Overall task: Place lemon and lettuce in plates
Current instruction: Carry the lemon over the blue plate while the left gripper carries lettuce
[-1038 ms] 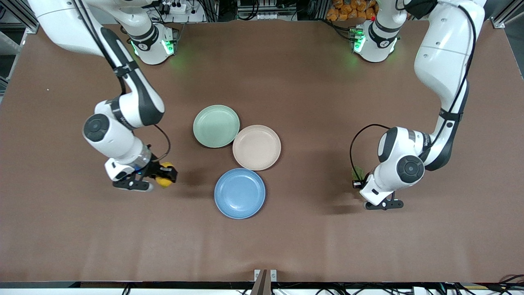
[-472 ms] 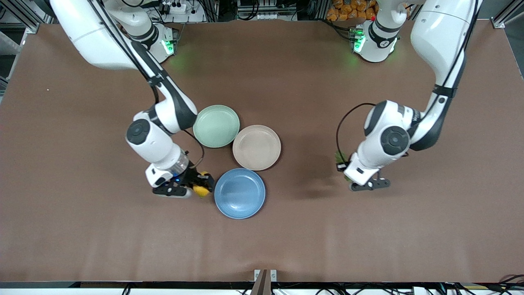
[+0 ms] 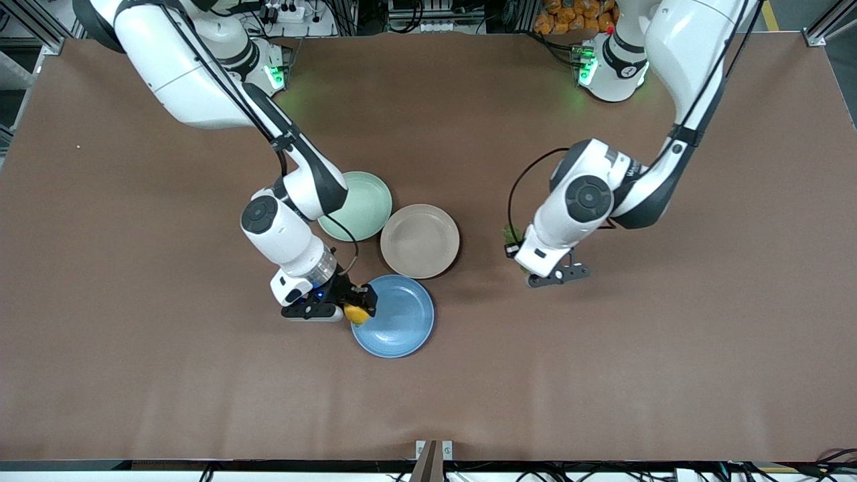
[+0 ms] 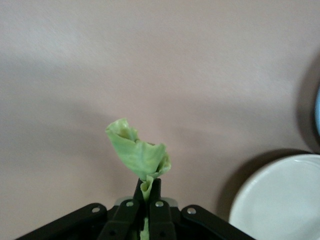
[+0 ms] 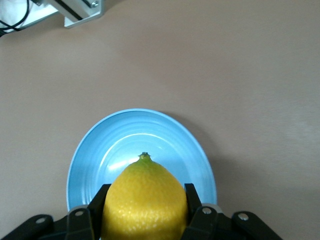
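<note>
The lemon (image 3: 357,313) sits clamped between the two fingers of the right tool (image 3: 359,309), held in the air over the rim of the blue plate (image 3: 400,321) at the edge toward the right arm's end of the surface (image 3: 134,375); in the right wrist view the lemon (image 5: 145,202) fills the space between the fingers (image 5: 192,202), its pointed tip aimed at the blue plate (image 5: 100,150) below. The lettuce (image 4: 139,155) is pinched by its stem end in the left tool (image 4: 145,190), whose fingers are closed on it — the pale green leaf stands curled up from the fingertips over bare surface. In the front view the left tool (image 3: 521,258) hangs just beside the beige-pink plate (image 3: 420,241), toward the left arm's end, with only a bit of the lettuce (image 3: 512,234) showing past the wrist. The beige-pink plate lies farther from the front camera than the blue one, touching or nearly touching it, and the pale green plate (image 3: 365,207) lies beside it, partly covered by the right arm.
</note>
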